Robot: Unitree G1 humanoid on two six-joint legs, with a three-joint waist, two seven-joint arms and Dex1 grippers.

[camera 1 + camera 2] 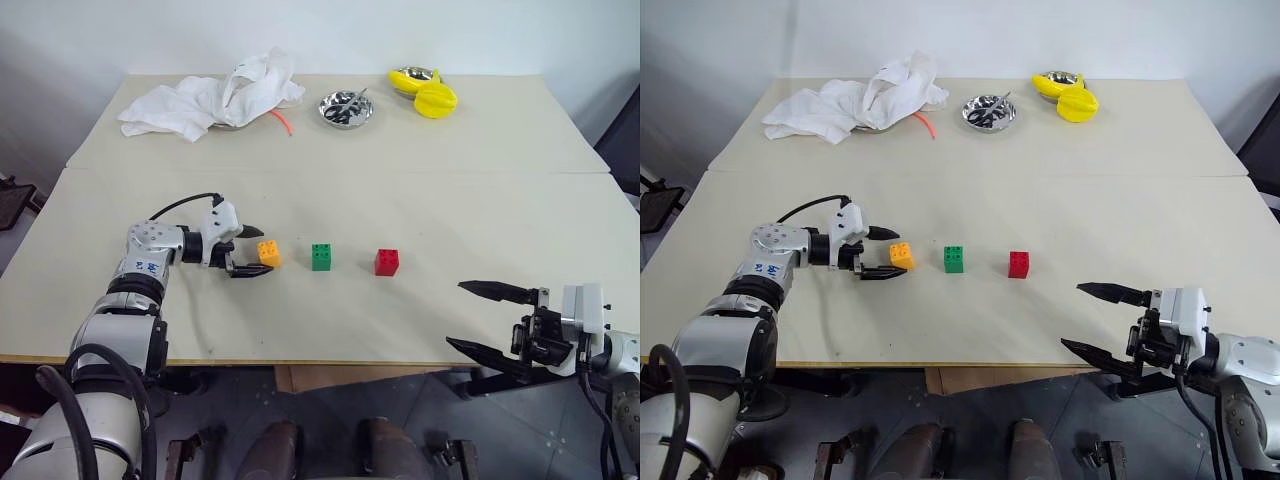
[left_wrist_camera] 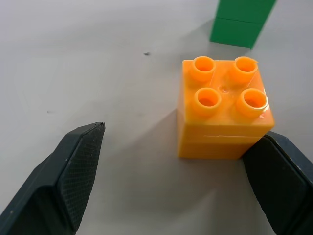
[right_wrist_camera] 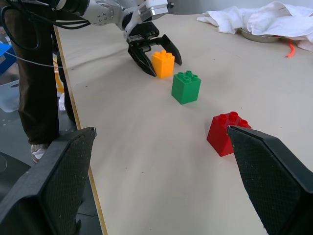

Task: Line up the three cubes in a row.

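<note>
- The left gripper [image 1: 254, 251] rests low on the counter [image 1: 330, 320] with its jaws spread wide around the orange-yellow cube [image 1: 269, 254], holding nothing; in the left wrist view one fingertip [image 2: 274, 171] sits right against the cube's side while the other stands well clear.
- The orange-yellow cube stands upright at the left end of the row, just beside the green cube [image 1: 321, 257], with the red cube [image 1: 387, 262] further right; all three lie in a roughly straight line near the counter's middle, and the task looks close to done.
- Risk, as a judgement: with one fingertip touching the orange-yellow cube, a sideways or twisting withdrawal could drag or turn it out of line, or push it into the green cube; backing straight out looks safest.
- The right gripper [image 1: 485, 318] hangs over the counter's near right part with its jaws wide apart and empty; a sweep inward from there could clip the red cube, the nearest to it.
- At the far edge, a white cloth [image 1: 212, 98] lies crumpled over what looks like a metal dish, its contents hidden.
- Right of it, a small steel bowl [image 1: 346, 109] holds dark items too small to identify.
- Furthest right, another metal bowl [image 1: 415, 79] sits partly behind a yellow lemon-shaped object [image 1: 436, 100]; what it holds cannot be told.
</note>
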